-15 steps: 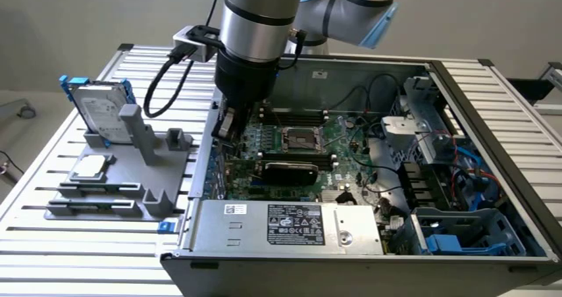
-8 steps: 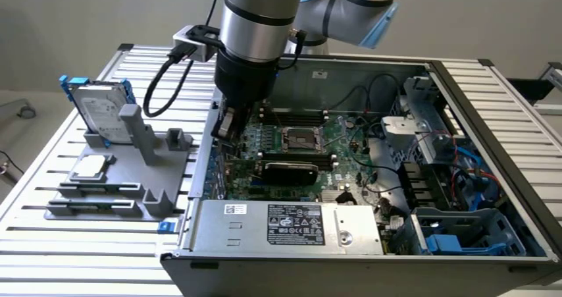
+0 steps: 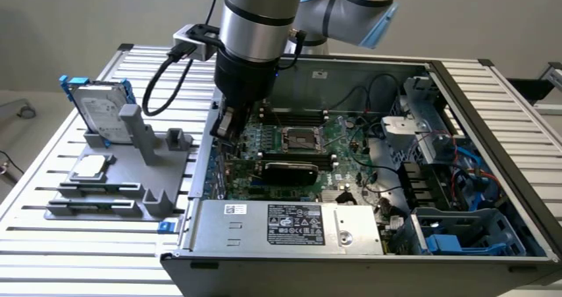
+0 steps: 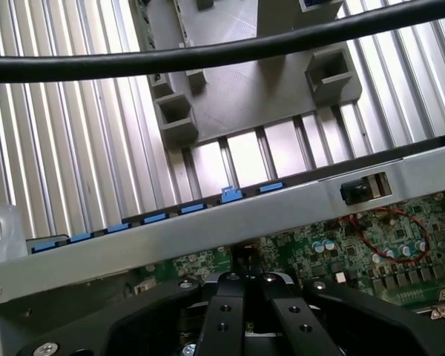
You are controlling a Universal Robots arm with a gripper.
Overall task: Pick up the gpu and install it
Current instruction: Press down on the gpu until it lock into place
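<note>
Green motherboard (image 3: pixel 303 145) lies under the closed, empty-looking end effector (image 4: pixel 246 285); at four o'clock the gpu (image 3: pixel 291 172) risks bumping.

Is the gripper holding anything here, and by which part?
Apparently nothing: the gripper is shut above the motherboard, with no card between its fingers. The gpu sits in the case.
</note>
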